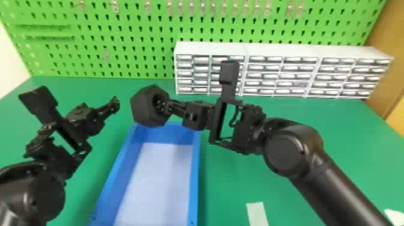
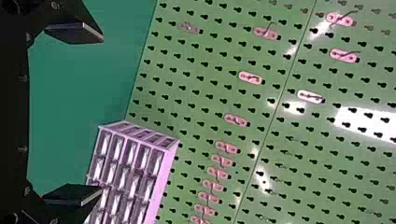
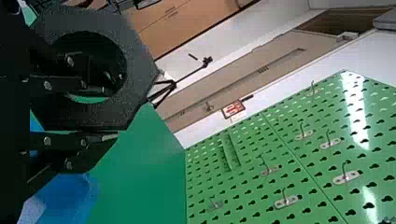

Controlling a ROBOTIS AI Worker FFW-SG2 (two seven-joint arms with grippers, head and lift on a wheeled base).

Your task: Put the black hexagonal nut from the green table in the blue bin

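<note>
Green pegboard [image 1: 126, 51], white drawers [image 1: 265, 75] beyond blue bin [image 1: 194, 180]

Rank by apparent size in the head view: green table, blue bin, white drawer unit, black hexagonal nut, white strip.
1. Green table
2. Blue bin and white drawer unit: too alike to rank; the bottom edge crops the bin
3. Black hexagonal nut
4. White strip, also cropped

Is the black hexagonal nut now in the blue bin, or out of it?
Out. The right gripper holds the nut raised near the far end of the bin.
</note>
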